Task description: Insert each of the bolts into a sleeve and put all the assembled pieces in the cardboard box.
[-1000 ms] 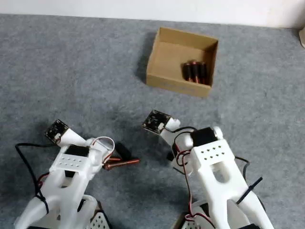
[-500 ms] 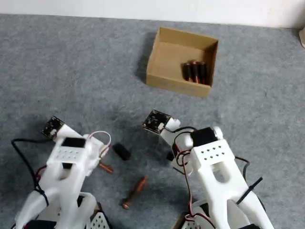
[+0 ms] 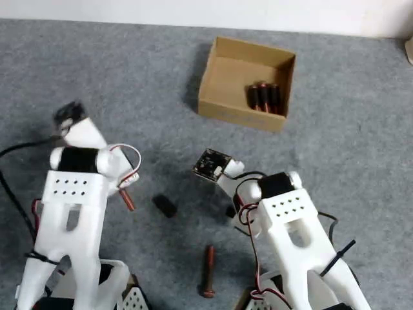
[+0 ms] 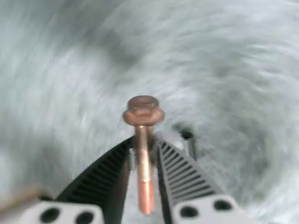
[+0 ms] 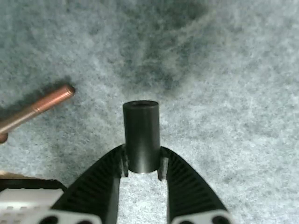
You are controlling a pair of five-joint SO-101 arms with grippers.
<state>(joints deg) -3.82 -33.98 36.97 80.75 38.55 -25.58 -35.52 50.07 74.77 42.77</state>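
The left pincer point(image 4: 142, 149) clamps a bolt point(image 4: 143, 116) lengthwise, head jutting beyond its tips, well apart from the right pincer point(image 5: 141, 161), which grips a sleeve point(image 5: 141, 133), open bore pointing forward.

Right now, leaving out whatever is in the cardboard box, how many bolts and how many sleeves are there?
Bolts: 2, the gripped bolt and the loose bolt.
Sleeves: 2, the gripped sleeve and the loose sleeve.
Total: 4.
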